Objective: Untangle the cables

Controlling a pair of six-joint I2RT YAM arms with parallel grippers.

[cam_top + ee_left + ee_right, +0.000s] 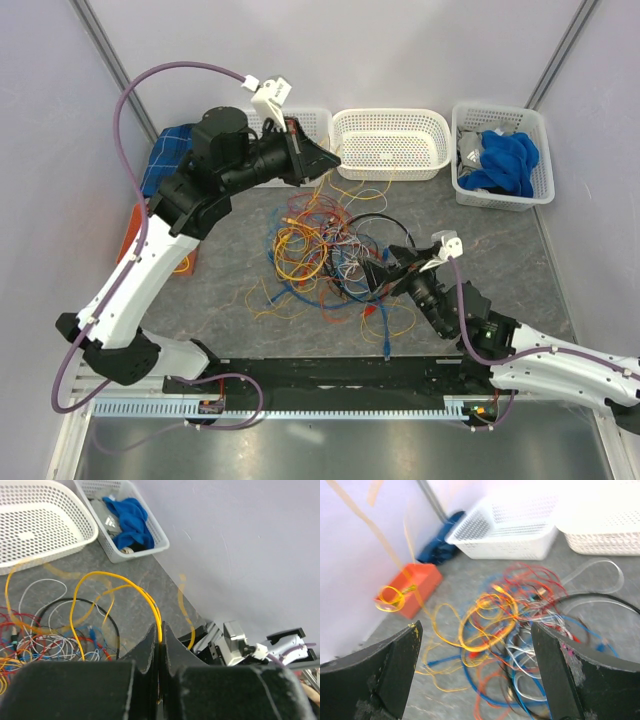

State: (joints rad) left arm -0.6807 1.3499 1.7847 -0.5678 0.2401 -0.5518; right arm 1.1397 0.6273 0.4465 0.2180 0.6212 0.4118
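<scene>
While left gripper [160,630] pinches yellow cable [101,573] (aloft) | right gripper [475,628] spread

The cables [318,252] are heaped at the middle of the bench [230,300]. Along the far edge are ranged the left basket [314,119], the middle basket [390,167] and the right basket [497,107], in which a cloth [508,160] is laid. The left gripper [333,160] is seen behind the heap, and the right gripper [373,277] at its right.
</scene>
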